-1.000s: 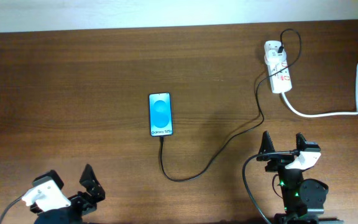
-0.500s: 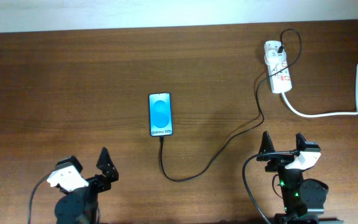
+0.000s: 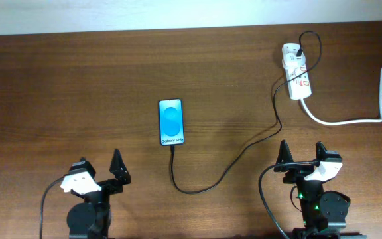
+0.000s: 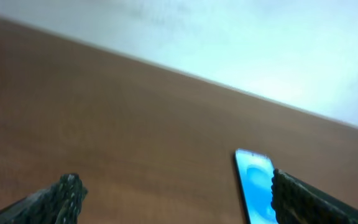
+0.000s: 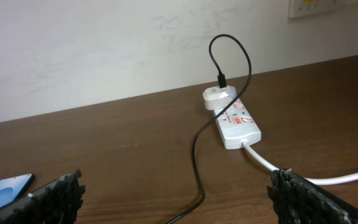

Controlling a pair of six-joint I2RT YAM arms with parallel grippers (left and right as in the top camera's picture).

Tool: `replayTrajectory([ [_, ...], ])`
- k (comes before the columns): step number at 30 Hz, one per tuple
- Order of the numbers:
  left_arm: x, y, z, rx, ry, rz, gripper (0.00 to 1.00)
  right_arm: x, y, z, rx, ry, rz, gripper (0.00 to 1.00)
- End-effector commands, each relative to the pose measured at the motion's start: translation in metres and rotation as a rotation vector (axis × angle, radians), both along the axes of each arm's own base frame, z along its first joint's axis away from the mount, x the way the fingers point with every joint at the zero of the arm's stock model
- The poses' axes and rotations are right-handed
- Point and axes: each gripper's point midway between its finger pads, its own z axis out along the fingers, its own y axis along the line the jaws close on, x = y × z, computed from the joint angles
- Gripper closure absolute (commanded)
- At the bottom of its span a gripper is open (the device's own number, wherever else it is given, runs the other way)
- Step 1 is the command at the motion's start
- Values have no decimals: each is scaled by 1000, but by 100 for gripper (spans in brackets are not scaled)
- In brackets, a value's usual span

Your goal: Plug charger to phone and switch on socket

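Observation:
The phone (image 3: 171, 122) lies flat mid-table with its blue screen lit. It also shows in the left wrist view as the phone (image 4: 253, 183) and at the left edge of the right wrist view as the phone (image 5: 5, 190). The black charger cable (image 3: 231, 166) runs from the phone's near edge, loops, and climbs to the white socket (image 3: 296, 79) at the back right, also seen as the socket (image 5: 232, 121). My left gripper (image 3: 99, 164) hovers open near the front, left of the phone. My right gripper (image 3: 302, 147) is open in front of the socket. Both hold nothing.
A thick white cord (image 3: 350, 121) leaves the socket and curves to the right edge. A white adapter (image 5: 219, 95) with the cable in it sits on the socket's far end. A pale wall (image 5: 104, 50) stands behind the table.
My left arm has moved right along the table's front, closer to the phone. The right arm, phone and cable have not moved.

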Motion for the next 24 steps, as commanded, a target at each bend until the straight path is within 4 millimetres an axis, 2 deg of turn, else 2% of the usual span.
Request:
replayTrajectory([
  [1,3,3,-3,48,-26,7,1,0,0,-2,-11,-2,-1,2],
  [7,4,1,-3,160,-23,-22,1,0,0,-2,-11,-2,-1,2],
  [18,6,-1,-3,175,-47,-38,1,0,0,-2,-11,-2,-1,2],
  [21,6,-13,-5,266,-42,-119,1,0,0,-2,-11,-2,-1,2],
  [24,6,-14,-4,270,-43,-125,1,0,0,-2,-11,-2,-1,2],
])
